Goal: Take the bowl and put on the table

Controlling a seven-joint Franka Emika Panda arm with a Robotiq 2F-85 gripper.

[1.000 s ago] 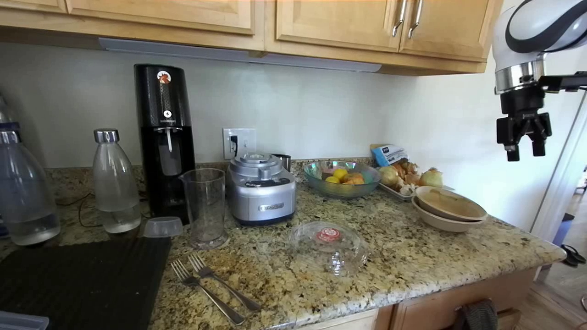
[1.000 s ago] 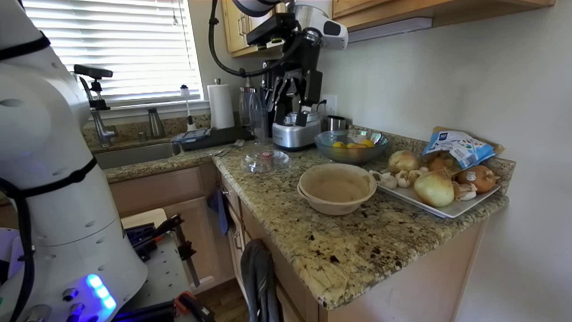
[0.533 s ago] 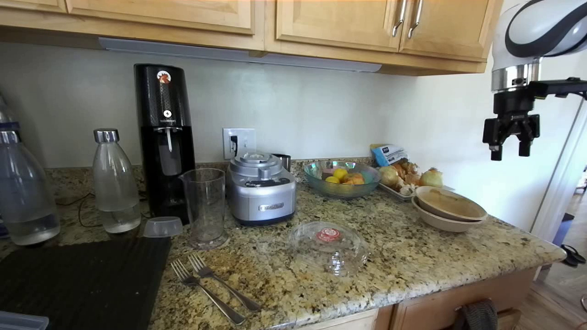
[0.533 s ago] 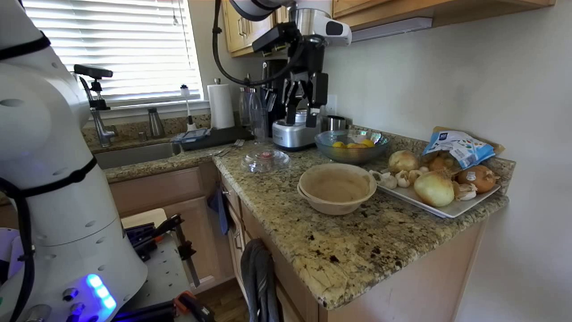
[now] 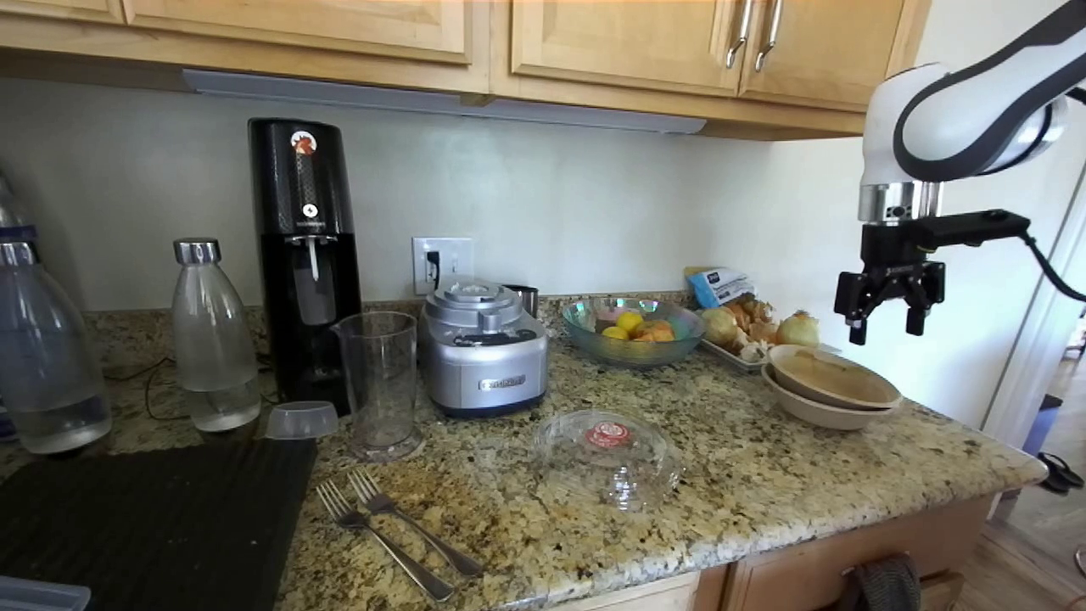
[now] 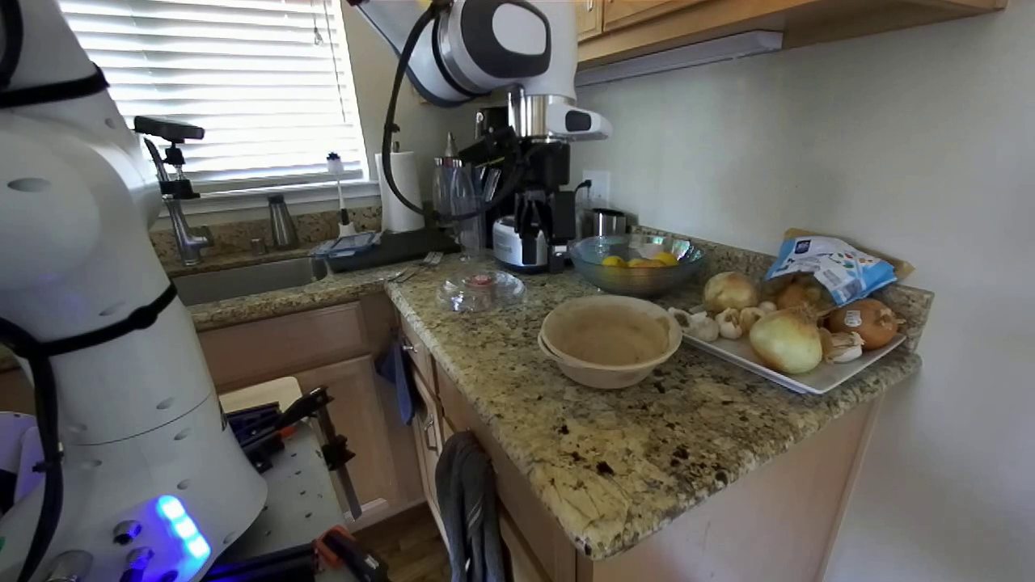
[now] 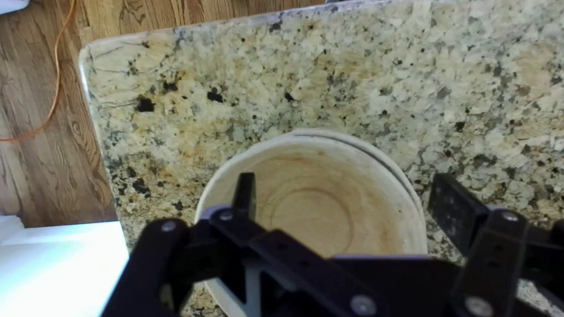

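Centrally placed in the wrist view is the bowl (image 7: 308, 215), wide, shallow, round and beige-tan, with a paler rim, brownish staining on its inner wall and a thin ring marked on its floor; part of it is hidden behind the jaws. It rests nested in a similar lower bowl (image 5: 819, 414) on the speckled granite table (image 6: 614, 453), seated slightly askew, so that a crescent of the lower rim shows beneath its own. Just beside the bowl lies a white plate (image 6: 825, 378) with onions (image 6: 784, 339) and garlic (image 6: 728, 322); near the bowl stands a clear glass bowl (image 5: 636, 352) of yellow and orange fruit (image 5: 629, 321). The black jaws are released and parted wide, with only air between them. In both exterior views they stand higher than the bowl and apart from it. Seen from the wrist, one side overlaps the bowl's interior, while the other falls just past its rim, with the table behind it.
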